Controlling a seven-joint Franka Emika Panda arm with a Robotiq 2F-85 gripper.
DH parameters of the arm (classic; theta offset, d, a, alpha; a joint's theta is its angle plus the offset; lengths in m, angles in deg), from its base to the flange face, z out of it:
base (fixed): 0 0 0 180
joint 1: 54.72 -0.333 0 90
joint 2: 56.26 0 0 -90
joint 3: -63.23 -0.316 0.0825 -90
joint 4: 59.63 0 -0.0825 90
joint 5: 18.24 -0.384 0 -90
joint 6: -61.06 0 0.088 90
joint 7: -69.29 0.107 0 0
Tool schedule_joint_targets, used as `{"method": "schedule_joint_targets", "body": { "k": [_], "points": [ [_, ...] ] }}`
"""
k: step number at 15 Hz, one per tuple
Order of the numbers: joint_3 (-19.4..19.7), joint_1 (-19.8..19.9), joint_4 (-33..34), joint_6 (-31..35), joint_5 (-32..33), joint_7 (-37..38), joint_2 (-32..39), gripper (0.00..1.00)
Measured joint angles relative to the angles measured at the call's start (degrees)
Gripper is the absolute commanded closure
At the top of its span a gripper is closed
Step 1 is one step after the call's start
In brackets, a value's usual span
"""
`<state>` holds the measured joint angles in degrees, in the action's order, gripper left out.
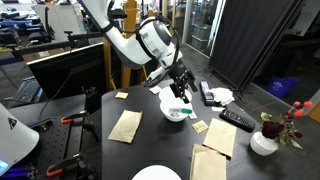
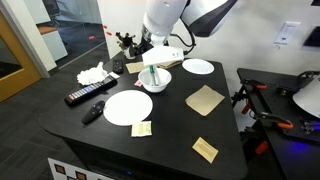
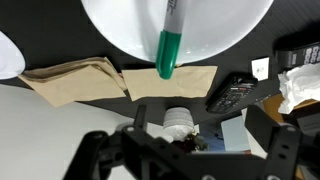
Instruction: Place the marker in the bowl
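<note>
The white bowl [image 1: 175, 114] [image 2: 157, 82] stands on the black table, and its rim fills the top of the wrist view [image 3: 120, 40]. The marker [image 3: 167, 45] rests in the bowl. It leans on the rim, and its green cap pokes out over the edge. It also shows as a slim tilted stick in an exterior view [image 2: 152, 72]. My gripper [image 1: 180, 88] [image 2: 166, 55] [image 3: 185, 150] hovers just above the bowl. Its fingers are spread wide with nothing between them, clear of the marker.
A black remote [image 1: 237, 119] [image 2: 85, 96] [image 3: 232, 92] lies near the bowl. A flat white plate [image 2: 128, 108], a second plate [image 2: 198, 66], brown napkins [image 1: 125, 126] [image 2: 204, 99] [image 3: 70, 82], crumpled tissue [image 2: 92, 73] and a flower vase [image 1: 264, 142] are on the table.
</note>
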<state>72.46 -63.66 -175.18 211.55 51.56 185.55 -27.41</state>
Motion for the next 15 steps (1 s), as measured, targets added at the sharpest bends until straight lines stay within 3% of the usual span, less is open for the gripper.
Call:
{"method": "schedule_joint_targets", "body": {
  "k": [5, 15],
  "points": [
    [-1.9, 2.0, -4.2, 0.0, -0.2, -1.0, -7.0, 0.00],
    [-4.8, 4.6, -12.8, -0.2, -6.8, -11.1, -20.7, 0.00]
  ]
}}
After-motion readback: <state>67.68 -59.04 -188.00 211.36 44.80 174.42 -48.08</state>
